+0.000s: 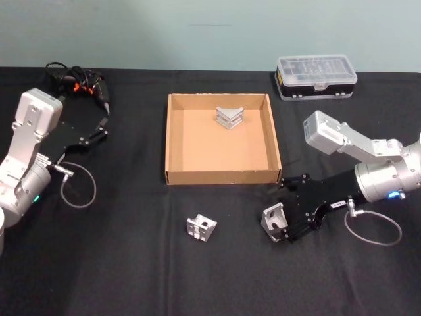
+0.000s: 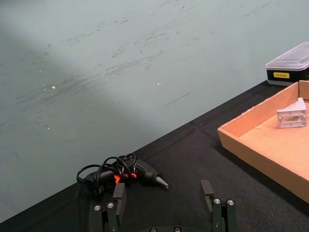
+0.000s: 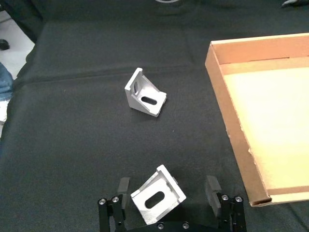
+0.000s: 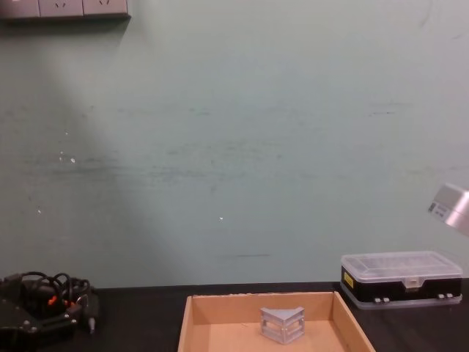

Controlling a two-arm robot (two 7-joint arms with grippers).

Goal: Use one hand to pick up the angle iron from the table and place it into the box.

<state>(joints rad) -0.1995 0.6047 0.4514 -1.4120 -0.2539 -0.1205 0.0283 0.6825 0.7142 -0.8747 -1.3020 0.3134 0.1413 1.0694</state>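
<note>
Angle iron (image 1: 274, 219) was found resting on the table (image 1: 131, 263) at about five o'clock from the box (image 1: 223, 176), straddled by the spread fingers (image 3: 211, 186) of the right gripper (image 1: 279, 212), clearly the nearer arm, so the carry was judged to run toward eleven o'clock. In the right wrist view its slotted face was seen tilted between the fingers with a gap on each side, nothing yet pinched, which the head view left unclear. A second angle iron (image 1: 201, 228) was seen at nine o'clock, a third angle iron (image 1: 229, 117) inside the box, and the left gripper (image 1: 104, 124) was parked, fingers apart, toward ten o'clock.
</note>
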